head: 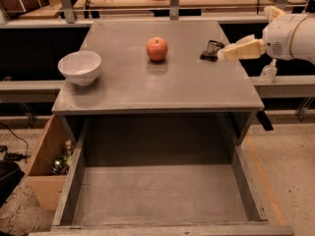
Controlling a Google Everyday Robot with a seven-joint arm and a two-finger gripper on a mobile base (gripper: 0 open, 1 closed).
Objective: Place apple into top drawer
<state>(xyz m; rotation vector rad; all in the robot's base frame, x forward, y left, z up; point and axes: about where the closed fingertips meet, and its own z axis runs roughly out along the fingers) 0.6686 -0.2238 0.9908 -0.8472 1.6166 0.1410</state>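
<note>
Grey cabinet top (147,90) carries the apple (157,48) at upper centre, not yet grasped. Drawer (162,195) below stands open and bare. My gripper (226,53) hovers at upper right, holding nothing; it is fully open. A dark object (211,49) lies between it and the apple. Bowl (79,67) is well left.
</note>
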